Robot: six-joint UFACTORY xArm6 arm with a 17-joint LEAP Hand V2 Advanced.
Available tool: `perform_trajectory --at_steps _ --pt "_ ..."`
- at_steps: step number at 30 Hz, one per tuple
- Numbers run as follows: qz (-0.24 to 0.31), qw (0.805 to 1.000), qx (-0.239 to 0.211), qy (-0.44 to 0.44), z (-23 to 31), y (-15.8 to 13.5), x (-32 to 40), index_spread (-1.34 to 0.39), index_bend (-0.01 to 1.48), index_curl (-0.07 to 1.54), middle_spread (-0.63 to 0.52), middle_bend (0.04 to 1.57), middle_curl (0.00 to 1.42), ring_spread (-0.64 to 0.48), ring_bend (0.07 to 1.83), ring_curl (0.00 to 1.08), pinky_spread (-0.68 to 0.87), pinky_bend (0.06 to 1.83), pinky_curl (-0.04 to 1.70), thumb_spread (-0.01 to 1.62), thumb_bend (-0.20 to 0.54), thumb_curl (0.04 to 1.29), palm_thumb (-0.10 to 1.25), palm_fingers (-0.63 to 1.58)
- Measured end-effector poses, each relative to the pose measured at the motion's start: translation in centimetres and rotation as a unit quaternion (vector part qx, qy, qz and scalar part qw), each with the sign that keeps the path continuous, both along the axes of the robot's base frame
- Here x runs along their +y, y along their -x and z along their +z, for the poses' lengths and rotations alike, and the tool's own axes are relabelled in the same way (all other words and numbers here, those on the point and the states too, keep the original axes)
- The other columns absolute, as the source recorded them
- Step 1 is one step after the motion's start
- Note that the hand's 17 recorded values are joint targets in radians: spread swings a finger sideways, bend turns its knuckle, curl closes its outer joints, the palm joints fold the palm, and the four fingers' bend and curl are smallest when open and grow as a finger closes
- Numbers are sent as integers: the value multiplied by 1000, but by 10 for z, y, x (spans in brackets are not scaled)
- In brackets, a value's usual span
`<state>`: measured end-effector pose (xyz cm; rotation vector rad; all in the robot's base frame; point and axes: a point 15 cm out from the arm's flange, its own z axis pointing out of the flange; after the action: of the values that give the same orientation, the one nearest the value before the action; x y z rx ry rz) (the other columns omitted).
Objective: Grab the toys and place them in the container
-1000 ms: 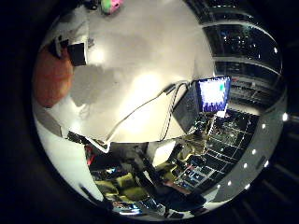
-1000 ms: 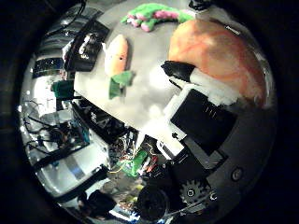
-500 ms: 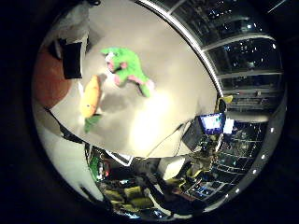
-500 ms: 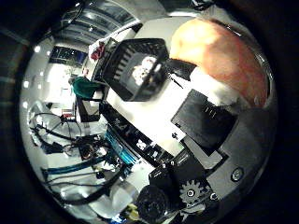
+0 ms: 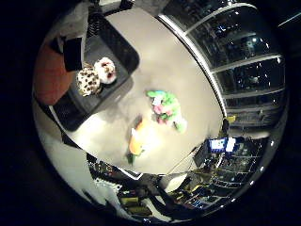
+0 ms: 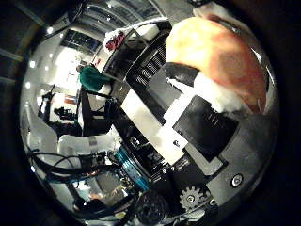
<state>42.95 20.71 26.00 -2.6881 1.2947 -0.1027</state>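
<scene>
The hand (image 6: pixel 207 122) is curling its white and black fingers round an orange toy (image 6: pixel 221 56) and pressing it against the palm, so the toy is filling much of the thumb-side view and blocking the sight beyond it. In the little-finger-side view the same toy is showing as an orange mass beside a black fingertip (image 5: pixel 73 52). Next to it, a black container (image 5: pixel 120 56) is sitting on the grey table (image 5: pixel 178 70), and two spotted plush toys (image 5: pixel 96 75) are lying inside it, touching each other. Further along, a carrot toy (image 5: pixel 136 141) is lying on the bare tabletop near the table's edge, and just beside it a green and pink plush toy (image 5: pixel 167 108) is resting, apart from the container. A lit screen (image 5: pixel 217 144) is glowing beyond the table's far corner.

Half a second ago the container was out of this view and only the carrot and the green plush were showing; now the container is sitting close under the palm. Open tabletop is lying between the container and the loose toys.
</scene>
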Motion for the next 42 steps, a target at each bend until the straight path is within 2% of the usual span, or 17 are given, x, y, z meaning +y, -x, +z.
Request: perform_trajectory --at_steps 1,2,5,11,15,20,28,34,37,42 --pt "3 1000 6 3 -3 2 2 -484 544 450 -152 726 388 -147 903 359 -101 914 800 991 -33 502 861 -56" --pt "5 1000 11 5 -5 4 2 -502 498 410 -127 627 353 -70 784 301 24 872 756 991 -33 491 850 -140" --pt "11 1000 24 12 -8 9 1 -519 391 362 -81 443 299 58 628 237 265 772 658 989 -27 467 842 -101" --pt "11 1000 19 17 -5 7 -9 -525 240 327 -42 281 279 137 501 206 438 655 532 976 -25 443 836 -13" --pt "1 1000 10 16 3 -1 -31 -529 186 321 -47 241 285 145 454 200 464 616 478 974 -24 435 837 33" --pt "-28 999 -1 18 12 -13 -79 -513 172 315 -46 243 306 102 423 205 475 547 416 978 -25 427 834 131" --pt "-151 988 3 40 -5 -18 -235 -434 155 285 -84 320 336 -13 487 224 413 473 352 991 -24 412 822 277" --pt "-276 960 6 41 -30 -10 -361 -395 160 279 -88 349 344 -41 496 220 377 469 327 1008 -23 407 821 292" --pt "-307 951 18 40 -45 -7 -394 -383 168 286 -67 327 339 -24 457 211 359 463 317 1015 -25 406 808 243" --pt "-321 946 32 38 -68 -16 -414 -367 169 294 -27 273 327 27 397 200 340 425 298 1026 -25 404 787 168"
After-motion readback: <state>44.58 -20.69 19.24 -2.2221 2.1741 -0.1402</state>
